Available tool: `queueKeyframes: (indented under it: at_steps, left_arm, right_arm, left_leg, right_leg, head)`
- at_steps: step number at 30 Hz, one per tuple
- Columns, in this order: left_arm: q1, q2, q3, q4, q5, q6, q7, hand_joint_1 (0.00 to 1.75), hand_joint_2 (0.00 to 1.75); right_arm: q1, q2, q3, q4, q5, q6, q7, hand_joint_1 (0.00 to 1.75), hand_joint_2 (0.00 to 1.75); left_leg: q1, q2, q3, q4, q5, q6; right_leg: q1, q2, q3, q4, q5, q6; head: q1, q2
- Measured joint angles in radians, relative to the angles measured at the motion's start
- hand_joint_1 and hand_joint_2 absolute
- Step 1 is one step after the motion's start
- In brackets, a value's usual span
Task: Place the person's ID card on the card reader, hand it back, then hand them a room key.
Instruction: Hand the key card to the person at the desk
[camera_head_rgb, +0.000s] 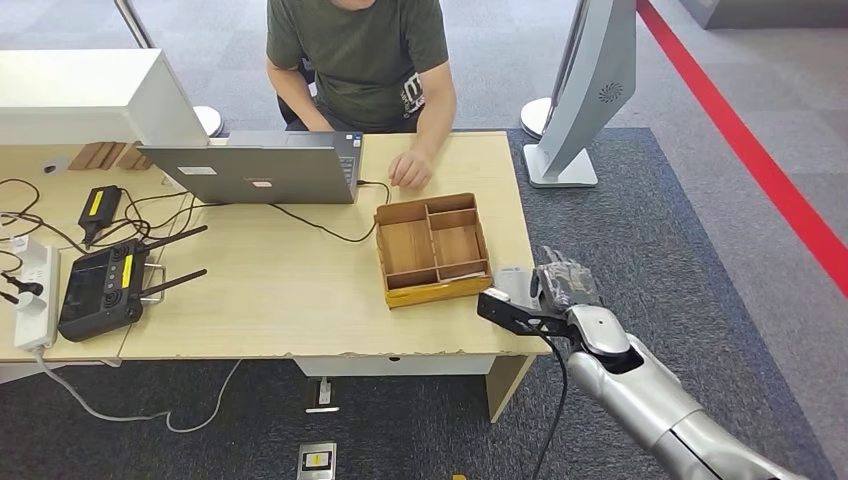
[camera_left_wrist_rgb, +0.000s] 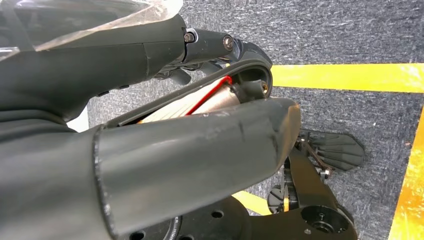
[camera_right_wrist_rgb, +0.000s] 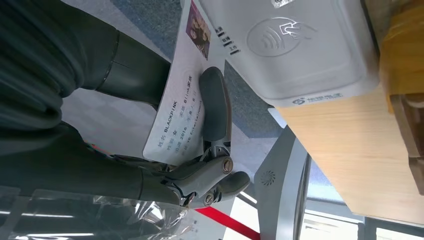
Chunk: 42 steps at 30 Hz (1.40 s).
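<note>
My right hand (camera_head_rgb: 566, 284) hovers at the table's right front corner and pinches the ID card (camera_right_wrist_rgb: 179, 102) between thumb and a dark finger (camera_right_wrist_rgb: 215, 107). The card is white, with a small photo and printed lines. It hangs off the table's edge right beside the white card reader (camera_right_wrist_rgb: 305, 47), whose top carries a contactless symbol; the card is not lying on it. In the head view the reader (camera_head_rgb: 513, 281) peeks out pale beside my hand. My left hand (camera_left_wrist_rgb: 200, 100) hangs by my side with fingers stretched out and holds nothing. The person (camera_head_rgb: 360, 55) sits across the table.
A wooden compartment tray (camera_head_rgb: 432, 250) stands just left of the reader. The person's hand (camera_head_rgb: 408, 171) rests near its far side, next to a laptop (camera_head_rgb: 260, 166). A black controller (camera_head_rgb: 100, 290), power strip (camera_head_rgb: 35, 292) and cables lie at the left. A grey kiosk stand (camera_head_rgb: 585, 90) rises at the right.
</note>
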Motion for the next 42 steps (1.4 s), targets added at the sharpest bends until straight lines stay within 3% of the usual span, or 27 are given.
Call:
queueKeyframes:
  at_steps: [17, 22, 31, 36, 42]
  left_arm:
    - [-0.001, 0.004, -0.004, 0.0, -0.017, -0.011, -0.015, 0.0, 0.0]
    - [-0.001, 0.007, -0.008, 0.0, -0.025, -0.019, -0.02, 0.0, 0.0]
    - [-0.002, 0.008, -0.017, 0.0, -0.028, -0.021, -0.02, 0.0, 0.0]
    - [-0.003, 0.008, -0.021, 0.0, -0.028, -0.017, -0.018, 0.0, 0.0]
    - [-0.009, 0.006, -0.025, -0.001, -0.038, -0.01, -0.024, 0.0, 0.0]
  right_arm:
    - [0.01, 0.009, -0.044, 0.031, 0.064, 0.02, 0.015, 1.75, 1.75]
    - [-0.006, -0.016, -0.078, -0.044, 0.117, 0.09, 0.056, 1.75, 1.75]
    - [-0.132, -0.035, -0.108, -0.234, 0.197, 0.204, 0.078, 1.75, 1.75]
    - [-0.179, -0.008, -0.097, -0.301, 0.221, 0.22, 0.062, 1.75, 1.75]
    - [-0.225, 0.085, -0.054, -0.305, 0.219, 0.188, 0.022, 1.75, 1.75]
  left_leg:
    - [0.0, 0.0, 0.001, 0.0, 0.001, 0.0]
    - [0.0, 0.0, 0.0, 0.0, 0.001, 0.0]
    - [0.0, 0.001, -0.001, 0.0, 0.002, -0.001]
    - [0.0, 0.0, -0.002, 0.0, 0.002, -0.001]
    - [0.001, 0.0, -0.002, 0.0, 0.003, -0.001]
  right_leg:
    - [0.0, 0.0, 0.001, 0.0, 0.001, 0.0]
    - [0.0, 0.0, 0.0, 0.0, 0.002, 0.0]
    - [0.0, 0.0, -0.001, 0.0, 0.002, 0.0]
    - [0.0, 0.0, -0.001, 0.001, 0.002, 0.0]
    - [0.001, 0.0, -0.002, 0.001, 0.002, -0.001]
  head:
    - [0.0, 0.0]
    - [0.0, 0.0]
    - [0.0, 0.0]
    - [0.0, 0.0]
    - [0.0, 0.0]
